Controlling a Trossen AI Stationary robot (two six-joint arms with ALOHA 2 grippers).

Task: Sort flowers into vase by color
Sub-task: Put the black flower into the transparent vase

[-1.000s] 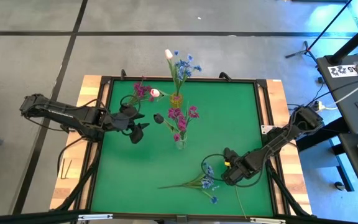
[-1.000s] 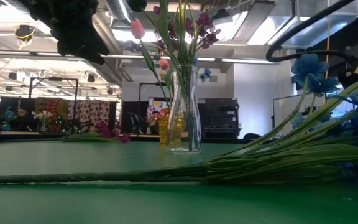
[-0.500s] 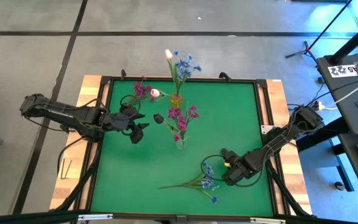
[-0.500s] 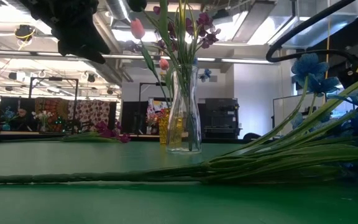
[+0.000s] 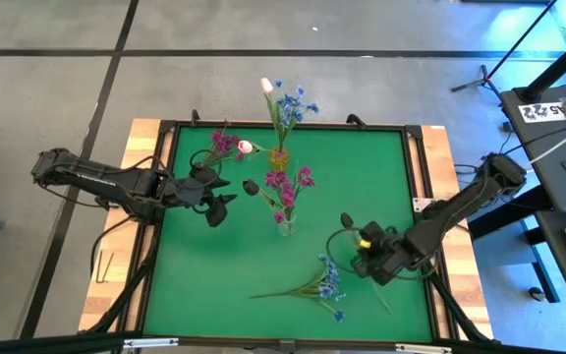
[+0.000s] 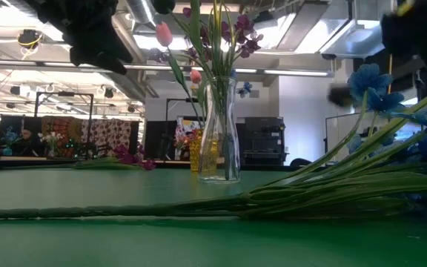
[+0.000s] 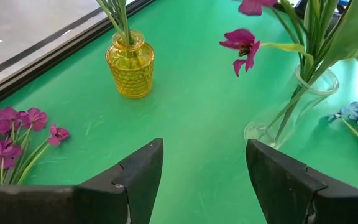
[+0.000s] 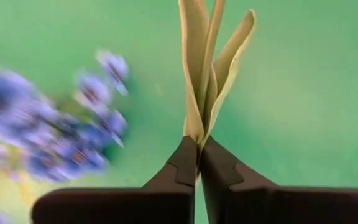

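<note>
A blue-blossom spray lies on the green table, its stem toward the left. My right gripper hovers just right of it, shut on a pale green leafy stem. A clear vase holds magenta flowers. A yellow vase holds blue flowers and a pale tulip. More magenta flowers lie at the far left. My left gripper hangs open left of the clear vase, with nothing between its fingers. My right gripper pinches the pale green leaves at their base between its two fingertips. The fingers come from above, and the leaf blades stick out past them. A thin stem trails from the gripper toward the table's near edge.
A pink tulip bud and a dark bud show between the left gripper and the vases. A raised dark frame borders the green mat. Bare mat lies at the far right and near left.
My right gripper has shut on the pale leafy stem, then risen and gone toward the table's far edge. The thin stem has been drawn along with it, away from the near edge. The blue spray has stayed in place.
</note>
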